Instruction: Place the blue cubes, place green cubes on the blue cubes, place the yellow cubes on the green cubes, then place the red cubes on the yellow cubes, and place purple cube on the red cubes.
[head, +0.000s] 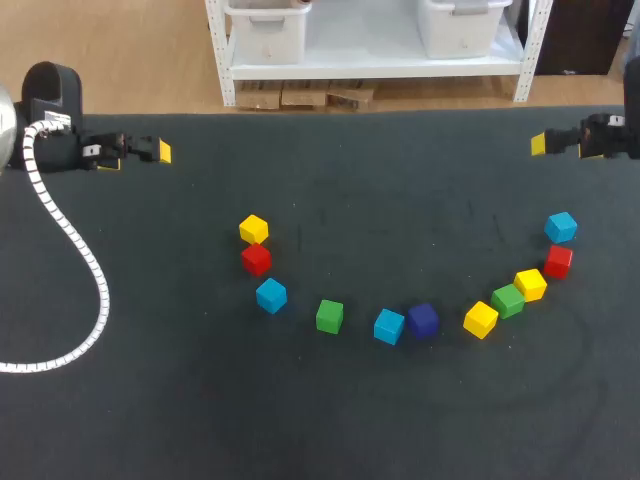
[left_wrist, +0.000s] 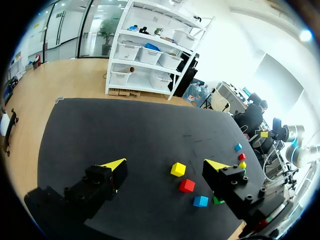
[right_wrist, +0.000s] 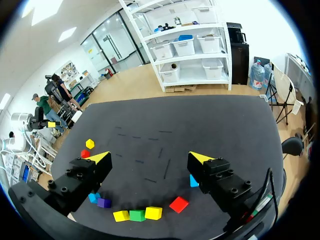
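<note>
In the head view, the left gripper (head: 160, 151) hangs over the far left of the table (head: 180, 410). The right gripper (head: 540, 144) hangs over its far right, and both are well apart from the cubes. A white cable (head: 75, 245) trails from the left arm across the mat. Eleven cubes lie singly in a shallow arc, none stacked. From the left come a yellow cube (head: 254, 229), a red cube (head: 256, 259) just beside it, a blue cube (head: 271, 295) and a green cube (head: 329, 316). A middle blue cube (head: 389, 326) sits against the purple cube (head: 422, 320). Then a second yellow cube (head: 481, 319), second green cube (head: 508, 300) and third yellow cube (head: 530, 284) form a close row. A second red cube (head: 558, 261) and a third blue cube (head: 561, 227) end the arc.

In the left wrist view, the left gripper (left_wrist: 165, 164) is released, its fingers spread wide over bare mat. Just ahead lie the yellow cube (left_wrist: 178, 169), red cube (left_wrist: 187, 185) and blue cube (left_wrist: 201, 201). The green cube (left_wrist: 215, 201) is partly hidden by one finger.

In the right wrist view, the right gripper (right_wrist: 150, 159) is likewise released and grasps nothing. The third blue cube (right_wrist: 193, 181) peeps out beside one finger, with the second red cube (right_wrist: 179, 204) near it. The third yellow cube (right_wrist: 153, 213), second green cube (right_wrist: 137, 215) and second yellow cube (right_wrist: 121, 215) touch in a row. The purple cube (right_wrist: 104, 202) and middle blue cube (right_wrist: 93, 197) lie by the other finger.
</note>
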